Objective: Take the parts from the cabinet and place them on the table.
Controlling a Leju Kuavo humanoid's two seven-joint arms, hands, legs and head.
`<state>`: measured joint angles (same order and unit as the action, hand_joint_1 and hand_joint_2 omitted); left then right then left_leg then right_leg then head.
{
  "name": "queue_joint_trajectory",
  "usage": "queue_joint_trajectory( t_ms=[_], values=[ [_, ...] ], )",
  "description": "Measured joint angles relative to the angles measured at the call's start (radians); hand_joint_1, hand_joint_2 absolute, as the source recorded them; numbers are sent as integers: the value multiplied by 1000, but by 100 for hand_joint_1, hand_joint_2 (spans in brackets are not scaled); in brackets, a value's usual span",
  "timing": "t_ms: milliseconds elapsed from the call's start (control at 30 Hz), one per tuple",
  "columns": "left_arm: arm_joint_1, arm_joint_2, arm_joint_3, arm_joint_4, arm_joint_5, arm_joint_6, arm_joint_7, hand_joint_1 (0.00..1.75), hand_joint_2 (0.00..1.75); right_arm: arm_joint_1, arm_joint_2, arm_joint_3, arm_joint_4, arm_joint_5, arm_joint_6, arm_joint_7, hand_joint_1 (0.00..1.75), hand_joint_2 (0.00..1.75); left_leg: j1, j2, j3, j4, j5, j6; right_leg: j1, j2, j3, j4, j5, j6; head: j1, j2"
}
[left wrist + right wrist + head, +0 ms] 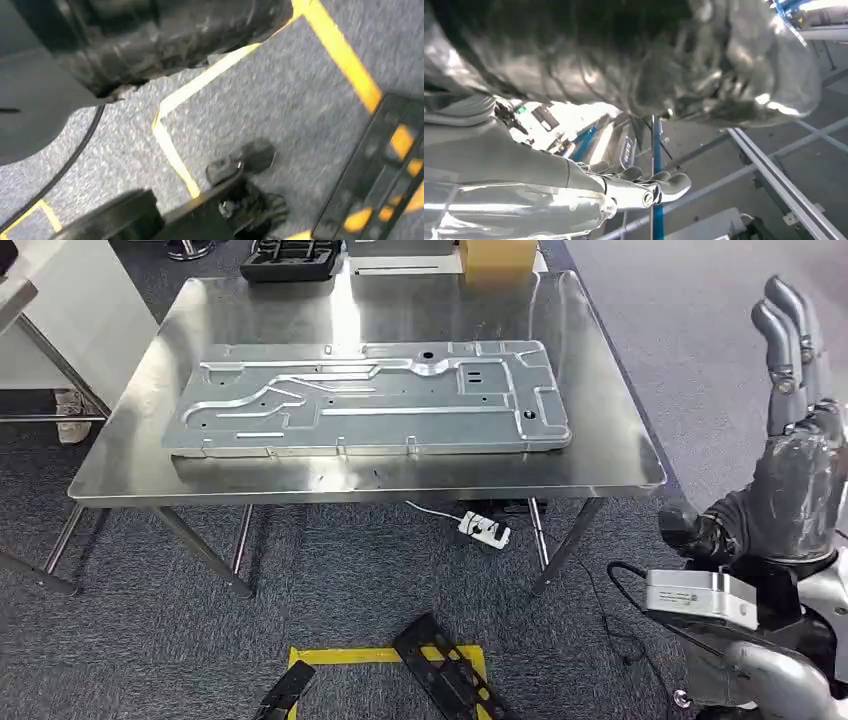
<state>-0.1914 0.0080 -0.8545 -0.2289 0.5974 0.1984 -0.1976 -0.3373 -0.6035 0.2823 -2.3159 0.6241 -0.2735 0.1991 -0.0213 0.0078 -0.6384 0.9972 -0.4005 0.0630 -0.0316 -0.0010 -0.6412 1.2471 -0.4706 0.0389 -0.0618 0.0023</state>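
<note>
Now | part flat on table; right hand raised beside, empty

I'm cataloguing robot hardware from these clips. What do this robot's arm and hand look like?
The right robot hand has dark grey segmented fingers and a thick thumb, with a glossy, wrinkled grey cover over the palm and wrist. Below it sits a small silver-white box with dark lettering too small to read, and a thin black cable loops beside it. The arm itself is smooth silver metal.
</note>
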Motion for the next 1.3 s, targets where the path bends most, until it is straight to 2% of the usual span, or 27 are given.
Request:
queue_joint_trajectory(
  t_ms=[33, 67, 100, 167, 233, 333, 367, 400, 467, 500, 533, 600, 633, 700, 733, 767, 800, 867, 900, 967, 1033, 1067, 1100, 1200, 1233, 1267, 1300],
  values=[
    [0, 0, 0, 0, 1, 0, 1, 0, 0, 0, 1, 5, 0, 0, -2, -2, 0, 0, 2, 0, -19, 14, 6, -6, -5, -1, 68, -85, 5, 4, 1, 0],
    [0, 0, 0, 0, 1, 0, 3, 0, 0, -2, 3, 8, -1, 0, -3, -2, 0, 0, -1, -2, -37, 29, 10, -13, -1, 0, 124, -176, -53, 9, 2, 0],
    [1, 0, 0, 0, 1, 0, 3, 0, 0, 2, 5, 10, -5, 0, -6, -5, 0, 0, 0, -2, -42, 41, 14, -18, 8, 7, 144, -216, -73, -8, -3, 0],
    [2, 0, 0, 0, 2, 0, 4, 0, 0, 1, 6, 13, -6, 0, -8, -9, 0, 0, 0, -3, -45, 39, 32, -25, 12, 4, 134, -207, -63, -18, 1, 0],
    [5, 1, 0, 0, 2, 0, 5, 0, 0, 0, 8, 22, -6, 0, -11, -10, 0, 0, 8, -5, -61, 47, 33, -37, 8, -3, 106, -211, -39, -41, 5, 0],
    [7, 0, 0, 0, 1, 0, 6, 0, 0, 0, 9, 27, -9, -1, -11, -10, 0, 0, 15, -6, -110, 195, -149, -55, 11, -2, 62, -211, 0, -53, -3, 0],
    [7, 0, 0, 0, 1, 0, 6, 0, 0, 0, 10, 29, -9, -1, -11, -10, 0, 0, 17, -6, -119, 266, -190, -58, 13, -2, 45, -211, 13, -54, -3, 0],
    [7, -1, 0, 0, 1, 0, 6, 0, 0, 0, 10, 31, -9, -1, -11, -10, 0, 0, 18, -6, -120, 319, -197, -58, 14, -2, 28, -210, 26, -54, -3, 0],
    [7, -1, 0, 0, 1, 0, 8, 0, 0, 2, 12, 35, -9, -1, -11, -10, 0, 0, 18, -6, -82, 333, -127, -54, 16, -3, -8, -209, 53, -52, -3, 0],
    [7, -1, 0, 0, 1, 0, 9, 0, 0, 2, 13, 37, -9, 1, -12, -10, 0, 0, 17, -6, -34, 285, -89, -49, 16, -2, -25, -209, 66, -50, -3, 0],
    [6, -1, 0, 0, 1, 0, 9, 0, 0, 3, 14, 39, -9, 10, -12, -10, 0, 0, 16, -7, 28, 209, -79, -45, 15, -1, -38, -209, 78, -47, -3, 0],
    [0, 0, 1, 0, 1, 0, 13, 0, 0, 7, 14, 40, -9, 53, -13, -7, 0, 0, 7, -9, 167, 12, -156, -36, 16, 0, -44, -208, 94, -36, -3, 0],
    [-2, 0, 1, 0, 0, 0, 15, 0, 0, 12, 14, 41, -8, 79, -13, -2, 0, 0, 5, -12, 167, 1, -162, -31, 13, -3, -41, -214, 105, -31, 0, 0],
    [-3, 0, 1, 0, 0, 0, 18, 0, 0, 18, 14, 44, -6, 109, -13, 6, 0, 0, -2, -12, 158, -4, -144, -19, 10, -5, -38, -229, 130, -18, -9, 0],
    [-1, -2, 1, 0, 0, 0, 19, 0, 0, 26, 14, 45, -3, 121, -16, 7, 0, 0, 6, -10, 151, -20, -122, -9, 15, -3, -42, -235, 137, -10, -3, 0],
    [-2, -5, 1, 0, 0, 0, 19, 0, 0, 38, 14, 45, 2, 139, -24, 7, 0, 0, 8, -2, 146, -24, -104, -2, 10, 0, -54, -220, 98, -11, -3, 0],
    [-2, -5, 1, 0, 0, 0, 19, 0, 0, 50, 14, 45, 6, 164, -35, 7, 0, 0, 8, -2, 129, -25, -91, 6, 12, 0, -66, -181, 33, -10, 1, 0],
    [-2, -6, 1, 0, 2, 0, 19, 0, 0, 95, 16, 45, 22, 273, -71, 22, 0, 0, 5, -2, 96, -24, -64, 14, 11, 0, -93, -37, -88, -6, 2, 0],
    [0, -7, 1, 0, 5, -3, 18, 0, 0, 126, 18, 44, 36, 355, -91, 43, 0, 0, 3, -2, 78, -23, -51, 14, 12, 0, -100, 32, -106, -3, 2, 0],
    [5, -10, 3, 0, 24, -11, 13, 0, 0, 196, 24, 40, 77, 451, -149, 81, 0, 0, 1, -2, 39, -16, -28, 11, 11, 0, -76, 71, -42, -1, 2, 0],
    [13, -10, 6, 0, 44, -11, 1, 0, 0, 260, 38, 37, 136, 408, -254, 97, 0, 0, 1, -4, -3, -2, -8, 6, 11, -1, 19, -32, 17, -3, 2, 0],
    [18, -10, 9, 0, 56, -8, -7, 0, 0, 287, 47, 33, 175, 353, -314, 87, 0, 0, 1, -3, -15, 11, -1, 3, 11, -1, 91, -122, -3, -8, 1, 0],
    [26, -14, 14, 0, 69, 0, -16, 0, 0, 315, 65, 24, 227, 262, -363, 51, 0, 0, -3, -5, -27, 21, 2, -3, 18, -3, 164, -230, -63, -12, 2, 0],
    [50, -24, 30, 0, 107, 15, -44, 0, 0, 382, 151, -28, 425, -51, -411, -180, 0, 0, 13, -4, -28, 15, 28, -20, 38, -2, 159, -251, -52, -30, 4, 0],
    [63, -25, 34, 0, 116, 17, -51, 0, 0, 392, 189, -50, 520, -156, -411, -281, 0, 0, 12, -6, -37, 16, 36, -26, 31, -3, 145, -260, -35, -38, 6, 0],
    [70, -28, 41, 0, 127, 19, -59, 0, 0, 390, 229, -79, 639, -252, -411, -382, 0, 0, 18, -9, -47, 29, 7, -29, 30, -8, 129, -261, -20, -45, 9, 0],
    [82, -32, 45, 0, 133, 20, -59, 0, 0, 390, 259, -103, 739, -315, -411, -438, 0, 0, 17, -10, -67, 66, -61, -34, 29, -7, 112, -261, -7, -52, 6, 0]
  ],
)
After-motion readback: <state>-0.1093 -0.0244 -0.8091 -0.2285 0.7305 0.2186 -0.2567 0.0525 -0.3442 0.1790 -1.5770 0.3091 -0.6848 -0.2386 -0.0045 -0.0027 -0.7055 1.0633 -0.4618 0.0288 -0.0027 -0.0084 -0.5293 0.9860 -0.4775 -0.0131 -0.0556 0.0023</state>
